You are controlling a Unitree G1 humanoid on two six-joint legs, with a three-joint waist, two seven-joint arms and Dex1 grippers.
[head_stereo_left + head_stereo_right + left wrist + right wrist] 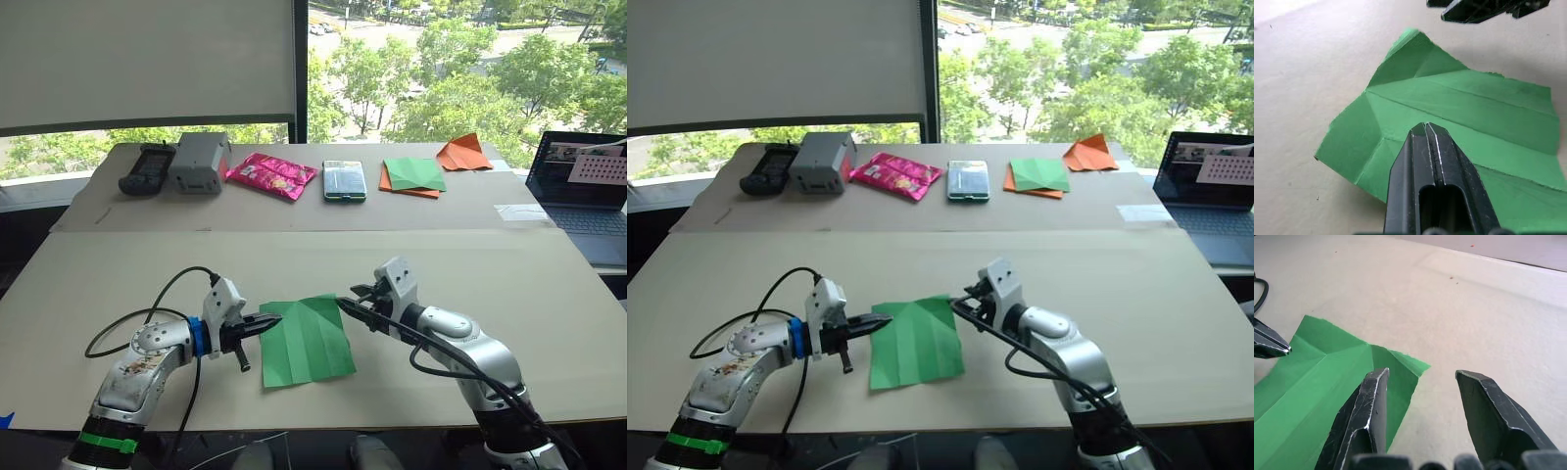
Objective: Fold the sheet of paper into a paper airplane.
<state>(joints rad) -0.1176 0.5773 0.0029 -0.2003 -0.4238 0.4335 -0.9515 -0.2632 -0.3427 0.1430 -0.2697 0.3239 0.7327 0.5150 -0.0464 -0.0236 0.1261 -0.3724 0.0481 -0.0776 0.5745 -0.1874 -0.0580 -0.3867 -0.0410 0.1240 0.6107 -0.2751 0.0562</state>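
Broadly: pale beige bench (118,284), set before a wide window with a lowered blind on the left and sunlit trees outside. Along the far edge, a black handheld device (147,168), a grey box (199,162), a pink snack packet (271,175), a small flat case (345,180), a darker green sheet (413,173) lying on orange paper, and an orange paper triangle (463,153). Off to the right, an open laptop (578,191).

Near the front edge, between the two arms, the sheet of paper (306,340): bright green, lying nearly flat, creased lengthwise, two far corners creased diagonally but opened out, with no point at the far end. Long axis running from the near edge toward the window, tilted slightly to the left at the far end.

Left end effector (270,322) with fingers pressed together, tips over the left edge of the paper; whether touching it, cannot tell. Right end effector (1420,382) with fingers partly open, hovering at the far right corner of the paper, one finger above the green, the other over bare bench.
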